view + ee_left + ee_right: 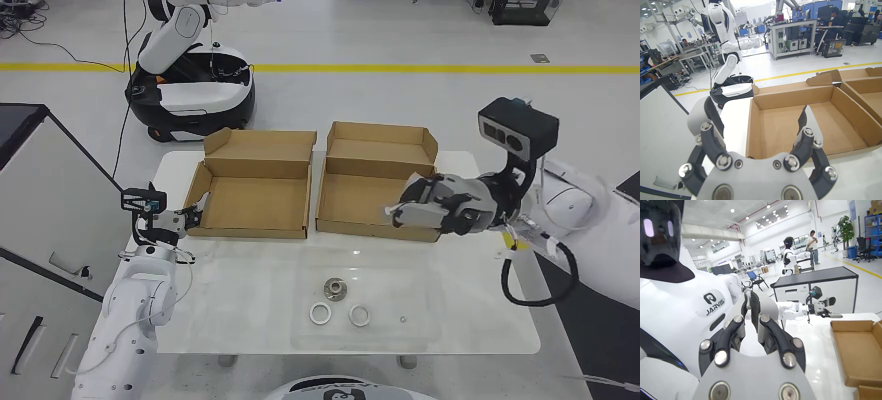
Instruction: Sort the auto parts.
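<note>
White table (470, 320): left box (250, 205), right box (360, 200) look bare. Right gripper (750, 302) clamped on bolt (748, 299) at right box front wall. Left gripper (757, 106) spread at left box edge. Hub (333, 290), two rings (320, 314) unsorted

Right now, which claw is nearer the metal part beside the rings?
Right. The right claw hangs over the right box, just beyond the part; the left claw sits outside the left box.

The white table (480, 320) carries a small metal hub (333, 290) near its middle. Just in front of the hub lie a pale ring (321, 314) and a second ring (359, 316), with a tiny speck (402, 320) off to the side. Behind the hub stand two open cardboard boxes (250, 200), side by side.
</note>
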`<action>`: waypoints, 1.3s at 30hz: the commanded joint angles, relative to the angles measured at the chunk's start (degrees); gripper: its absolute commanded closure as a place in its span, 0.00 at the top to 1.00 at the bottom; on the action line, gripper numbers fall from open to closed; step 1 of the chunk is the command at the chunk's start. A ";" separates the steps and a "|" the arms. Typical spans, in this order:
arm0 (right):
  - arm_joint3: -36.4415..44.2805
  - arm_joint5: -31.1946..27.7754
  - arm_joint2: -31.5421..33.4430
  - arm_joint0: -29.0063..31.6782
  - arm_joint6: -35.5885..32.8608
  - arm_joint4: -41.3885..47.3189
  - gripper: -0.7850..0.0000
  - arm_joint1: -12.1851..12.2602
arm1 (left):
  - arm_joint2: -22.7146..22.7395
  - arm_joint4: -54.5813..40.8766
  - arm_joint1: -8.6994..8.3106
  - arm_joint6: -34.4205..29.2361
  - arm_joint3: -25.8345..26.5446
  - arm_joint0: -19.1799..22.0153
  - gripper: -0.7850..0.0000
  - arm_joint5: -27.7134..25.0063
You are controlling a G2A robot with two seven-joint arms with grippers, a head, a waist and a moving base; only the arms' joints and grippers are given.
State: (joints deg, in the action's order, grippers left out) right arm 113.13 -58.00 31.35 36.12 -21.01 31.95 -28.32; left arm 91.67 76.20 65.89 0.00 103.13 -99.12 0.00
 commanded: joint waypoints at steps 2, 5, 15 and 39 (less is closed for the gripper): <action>2.02 0.00 2.45 2.22 -3.08 6.59 0.00 -1.51 | 0.00 0.00 0.00 0.00 0.00 0.00 1.00 0.00; 2.21 0.00 3.41 3.32 -5.80 9.44 0.00 -2.26 | 0.00 0.00 0.00 0.00 0.00 0.00 1.00 0.00; 2.21 0.00 3.41 3.32 -5.80 9.44 0.00 -2.26 | 0.00 0.00 0.00 0.00 0.00 0.00 1.00 0.00; 8.01 0.00 12.87 21.22 -12.65 22.42 0.00 -10.42 | 0.00 0.00 0.00 0.00 0.00 0.00 1.00 0.00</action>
State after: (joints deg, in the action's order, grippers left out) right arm 121.78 -58.00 43.94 56.72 -32.94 54.88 -38.52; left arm 91.67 76.20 65.89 0.00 103.13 -99.12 0.00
